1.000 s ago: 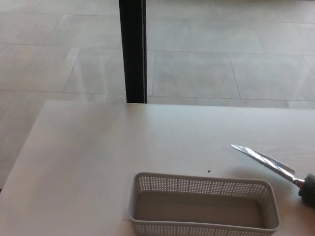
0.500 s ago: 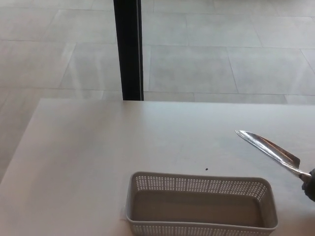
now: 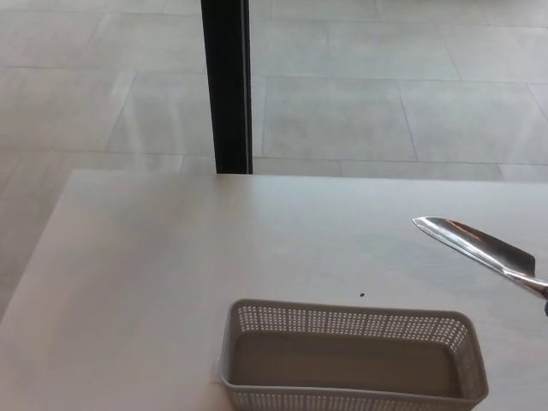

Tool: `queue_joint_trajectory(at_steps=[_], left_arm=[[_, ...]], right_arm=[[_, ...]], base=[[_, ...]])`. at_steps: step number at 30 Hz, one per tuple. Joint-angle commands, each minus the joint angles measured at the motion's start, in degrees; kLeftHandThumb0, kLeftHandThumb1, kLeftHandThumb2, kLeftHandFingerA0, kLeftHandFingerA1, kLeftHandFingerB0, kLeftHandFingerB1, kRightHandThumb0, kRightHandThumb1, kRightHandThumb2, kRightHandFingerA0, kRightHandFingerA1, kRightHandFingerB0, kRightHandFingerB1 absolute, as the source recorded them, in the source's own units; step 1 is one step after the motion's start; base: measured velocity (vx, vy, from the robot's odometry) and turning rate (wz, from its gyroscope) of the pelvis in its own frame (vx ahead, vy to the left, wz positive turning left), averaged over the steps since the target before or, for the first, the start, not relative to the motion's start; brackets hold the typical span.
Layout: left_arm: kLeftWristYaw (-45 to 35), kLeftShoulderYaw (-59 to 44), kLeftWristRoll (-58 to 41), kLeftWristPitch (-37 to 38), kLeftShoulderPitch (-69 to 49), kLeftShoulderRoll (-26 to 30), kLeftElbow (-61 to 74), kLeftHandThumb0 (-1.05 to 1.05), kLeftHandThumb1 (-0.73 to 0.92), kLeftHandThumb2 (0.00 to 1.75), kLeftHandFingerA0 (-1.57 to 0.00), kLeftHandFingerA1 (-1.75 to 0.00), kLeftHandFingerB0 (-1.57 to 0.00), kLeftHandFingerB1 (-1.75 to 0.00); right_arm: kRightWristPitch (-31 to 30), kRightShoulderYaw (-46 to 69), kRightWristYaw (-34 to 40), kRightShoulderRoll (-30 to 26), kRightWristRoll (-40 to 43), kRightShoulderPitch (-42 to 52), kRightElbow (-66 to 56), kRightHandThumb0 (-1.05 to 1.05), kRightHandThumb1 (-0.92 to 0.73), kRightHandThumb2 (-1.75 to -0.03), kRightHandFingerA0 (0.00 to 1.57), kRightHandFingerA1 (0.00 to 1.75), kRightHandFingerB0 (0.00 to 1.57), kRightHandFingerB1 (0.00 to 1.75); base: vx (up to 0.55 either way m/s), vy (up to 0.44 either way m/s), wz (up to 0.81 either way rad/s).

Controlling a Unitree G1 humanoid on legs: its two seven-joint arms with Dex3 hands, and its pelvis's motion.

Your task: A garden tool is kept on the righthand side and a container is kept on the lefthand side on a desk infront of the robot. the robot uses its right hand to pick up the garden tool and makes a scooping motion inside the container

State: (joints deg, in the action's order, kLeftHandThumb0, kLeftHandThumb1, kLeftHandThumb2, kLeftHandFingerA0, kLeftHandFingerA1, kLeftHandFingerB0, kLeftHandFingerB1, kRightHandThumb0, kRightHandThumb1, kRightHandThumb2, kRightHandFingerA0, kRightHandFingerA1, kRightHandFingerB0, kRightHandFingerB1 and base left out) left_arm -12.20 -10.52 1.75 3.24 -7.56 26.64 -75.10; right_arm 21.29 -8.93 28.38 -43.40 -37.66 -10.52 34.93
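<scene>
A pale matte desk (image 3: 154, 282) is lying before grey floor tiles (image 3: 360, 111); a shiny metal trowel (image 3: 476, 249) is hovering beside the perforated plastic basket (image 3: 351, 355); my fingers are out of sight.

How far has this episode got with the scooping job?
Pickup looks done: the trowel is raised above the desk at the right edge, blade pointing left, though the holding hand is out of frame. In hand: bringing it toward the basket. Left: the scoop itself; the blade is outside the empty basket.
</scene>
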Motion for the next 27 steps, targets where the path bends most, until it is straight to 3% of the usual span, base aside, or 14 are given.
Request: queue_joint_trajectory(at_steps=[1,4,8,11,13,15,17,20,21,22,24,25,26,27], left_arm=[[-1.5,-0.3,-0.2,-0.6,-0.6,2.7,-0.1,-0.51,-0.07,1.16,-0.9,-1.03,-0.81,-0.95],[-1.4,-0.6,-0.5,-0.9,-0.4,2.8,-0.3,-0.5,-0.07,1.15,-0.89,-1.02,-0.8,-0.93],[-0.8,-0.8,-0.6,-1.3,-0.2,2.8,-0.5,-0.49,-0.05,1.1,-0.88,-1.01,-0.8,-0.94],[-1.2,-0.7,-0.5,-1.2,-0.1,2.8,-0.5,-0.47,-0.06,1.14,-0.9,-1.03,-0.81,-0.94],[-1.2,-0.6,-0.5,-1.3,-0.1,2.9,-0.3,-0.46,-0.08,1.15,-0.86,-1.02,-0.8,-0.94],[-1.0,-0.7,-0.5,-1.4,0.0,2.9,-0.5,-0.45,-0.09,1.15,-0.89,-1.03,-0.81,-0.94],[-1.5,-0.2,0.0,-0.7,-0.1,3.1,-0.3,-0.48,-0.08,1.14,-0.9,-1.03,-0.82,-0.94],[-1.7,-0.1,0.1,-1.1,0.2,3.3,-0.3,-0.47,-0.07,1.12,-0.91,-1.01,-0.83,-0.93],[-1.9,-0.6,-0.5,-1.0,0.1,3.2,0.0,-0.46,-0.1,1.14,-0.99,-1.04,-0.86,-0.95],[-1.7,-0.6,-0.5,-0.8,0.1,3.2,0.2,-0.5,-0.09,1.11,-0.99,-1.03,-0.87,-0.94],[-2.4,-0.3,-0.3,-0.2,0.0,3.4,0.4,-0.52,-0.07,1.1,-0.97,-1.02,-0.85,-0.94],[-2.1,-0.5,-0.4,-0.5,0.2,3.3,0.2,-0.52,-0.04,1.09,-0.89,-1.01,-0.81,-0.93],[-1.9,-0.5,-0.4,-0.6,0.4,3.3,-0.1,-0.54,-0.03,1.1,-0.91,-1.01,-0.82,-0.93],[-2.0,-0.4,-0.2,-0.4,0.4,3.3,-0.1,-0.54,-0.05,1.14,-0.86,-1.02,-0.8,-0.94]], right_arm=[[25.2,2.5,14.2,-17.1,-7.9,2.0,-6.4,-0.26,-0.65,-0.74,0.8,1.75,0.55,1.68],[25.5,1.8,17.2,-19.7,-11.1,2.7,-8.1,-0.25,-0.65,-0.63,0.8,1.75,0.62,1.6],[24.7,0.8,19.7,-22.3,-14.3,2.6,-9.3,-0.17,-0.66,-0.68,0.89,1.73,0.61,1.54],[24.3,-1.1,25.0,-23.9,-18.7,0.6,-9.3,-0.17,-0.62,-0.81,0.79,1.72,0.59,1.57],[24.1,-2.7,26.8,-25.4,-21.8,-1.8,-9.2,-0.25,-0.74,-0.7,0.77,1.6,0.58,1.49],[24.1,-3.5,28.0,-26.0,-23.0,-2.9,-9.0,-0.25,-0.74,-0.71,0.79,1.62,0.57,1.44],[23.1,-3.8,25.7,-27.3,-23.5,-3.5,-9.6,-0.3,-0.73,-0.63,0.78,1.73,0.53,1.51],[22.1,-4.6,23.3,-28.4,-24.4,-5.6,-10.2,-0.4,-0.65,-0.62,0.77,1.68,0.59,1.44],[22.8,-4.6,20.1,-28.7,-23.2,-6.1,-10.2,-0.4,-0.47,-0.9,1.14,1.36,0.76,1.14],[22.5,-4.9,19.8,-28.8,-23.6,-6.6,-10.2,-0.31,-0.65,-0.63,0.83,1.75,0.61,1.45],[21.6,-5.1,17.5,-29.5,-23.4,-6.8,-11.0,-0.3,-0.62,-0.64,0.85,1.75,0.65,1.4],[21.0,-5.1,16.0,-29.8,-23.3,-6.8,-11.5,-0.41,-0.47,-0.9,1.15,1.35,0.77,1.1],[19.6,-4.7,12.0,-30.0,-21.8,-6.3,-12.5,-0.29,-0.58,-0.6,0.86,1.75,0.79,1.19],[17.1,-3.7,5.8,-29.6,-18.8,-5.4,-14.0,-0.28,-0.6,-0.57,0.84,1.72,0.85,1.1]], base=[[0.0,0.0,0.0],[0.0,0.0,0.0],[0.0,0.0,0.0],[0.0,0.0,0.0],[0.0,0.0,0.0],[0.0,0.0,0.0],[0.0,0.0,0.0],[0.0,0.0,0.0],[0.0,0.0,0.0],[0.0,0.0,0.0],[0.0,0.0,0.0],[0.0,0.0,0.0],[0.0,0.0,0.0],[0.0,0.0,0.0]])
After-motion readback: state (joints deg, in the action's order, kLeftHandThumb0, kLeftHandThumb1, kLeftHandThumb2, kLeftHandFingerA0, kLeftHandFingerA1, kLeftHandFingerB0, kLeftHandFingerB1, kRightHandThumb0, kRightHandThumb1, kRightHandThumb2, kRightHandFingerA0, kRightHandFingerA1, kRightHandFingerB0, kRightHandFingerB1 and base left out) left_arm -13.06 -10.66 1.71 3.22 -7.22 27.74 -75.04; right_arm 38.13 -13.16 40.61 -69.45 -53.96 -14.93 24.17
